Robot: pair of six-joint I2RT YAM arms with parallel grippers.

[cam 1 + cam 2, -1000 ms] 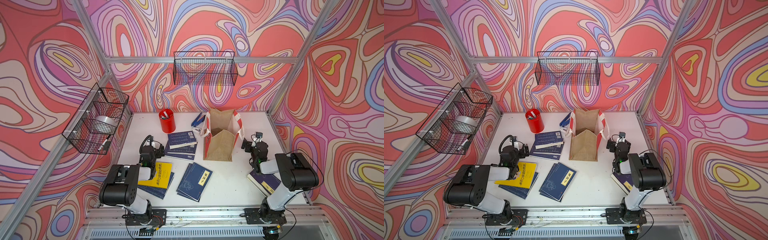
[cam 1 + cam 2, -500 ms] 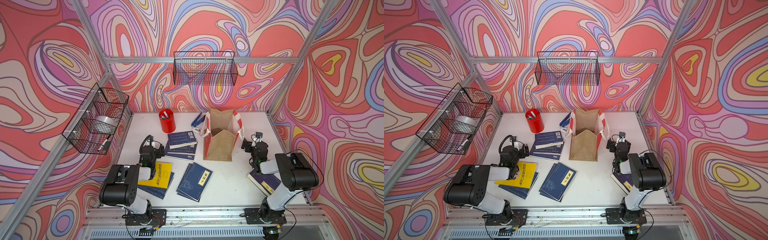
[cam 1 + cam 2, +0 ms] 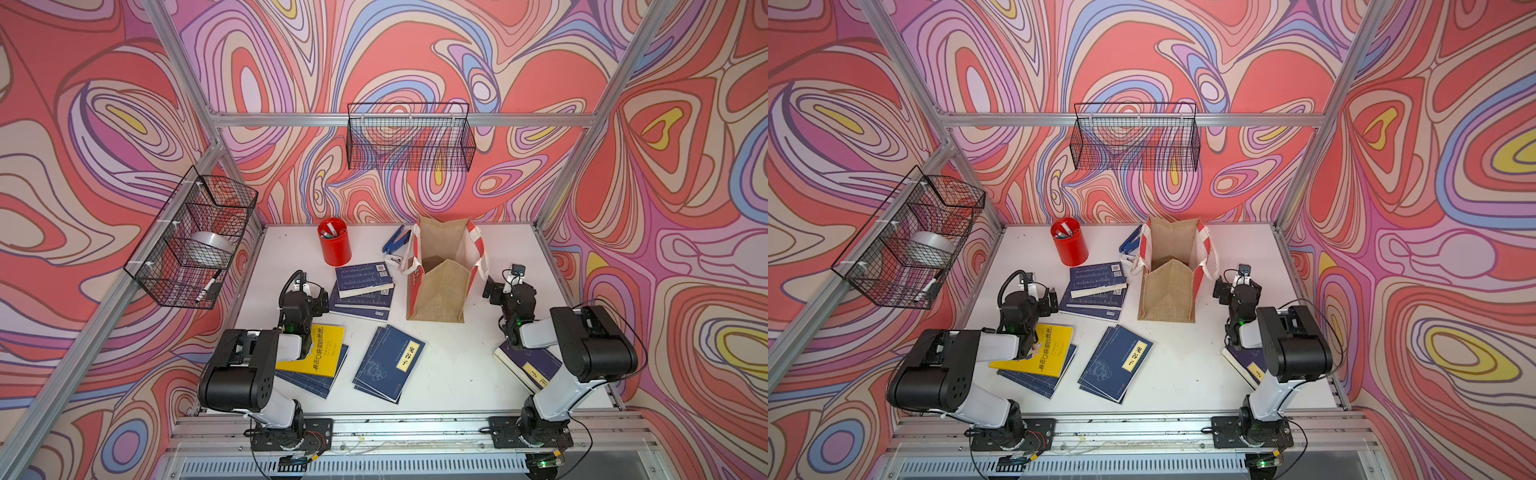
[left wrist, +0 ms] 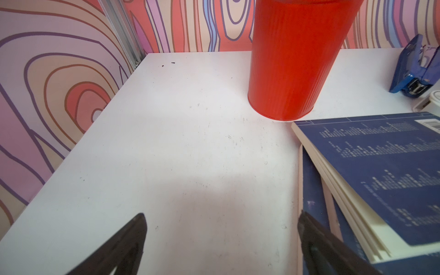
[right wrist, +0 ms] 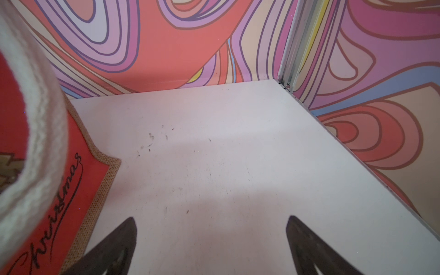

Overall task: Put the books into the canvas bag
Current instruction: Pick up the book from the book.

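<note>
Over the bench [image 3: 451, 365], my left claw [image 4: 221, 214] and right claw [image 5: 212, 217] gape empty; canvas bag [image 3: 440, 291] stands open-mouthed for books [image 3: 388, 361].

Left gripper [image 4: 221, 214] and right gripper [image 5: 211, 217] wide open

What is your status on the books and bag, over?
Left gripper open, empty. Right gripper open, empty, beside canvas bag. Books on table, none seen in bag. Its mouth open, nothing blocking.

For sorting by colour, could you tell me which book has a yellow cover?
The yellow book by the left arm, atop a navy book; all others are navy.
</note>
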